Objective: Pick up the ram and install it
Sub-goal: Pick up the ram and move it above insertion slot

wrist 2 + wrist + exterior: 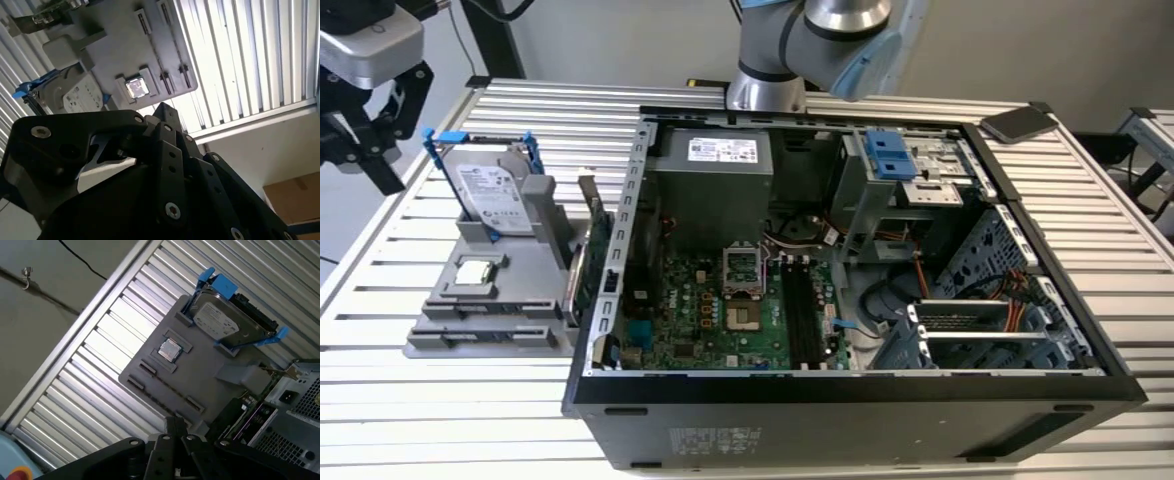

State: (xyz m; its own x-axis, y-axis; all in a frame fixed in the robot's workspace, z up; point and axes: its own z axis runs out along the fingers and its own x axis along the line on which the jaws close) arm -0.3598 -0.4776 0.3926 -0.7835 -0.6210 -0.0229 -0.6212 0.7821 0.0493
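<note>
End effector [364,140] partly beyond picture edge

Hard drive [494,195], power supply [720,165] labels: illegible.

the arm [834,30] is reaching toward the exterior view's left. its gripper [176,425] is hanging with jaws pressed together, gripping nothing.

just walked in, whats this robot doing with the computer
A robot arm is on a memory-install job at an open PC case. Its gripper hangs in the air at the exterior view's left, up beside the gray parts fixture and touching none of the parts. That fixture holds a blue-framed hard drive and a CPU chip. The motherboard lies exposed in the case, with its black memory slots.
</note>
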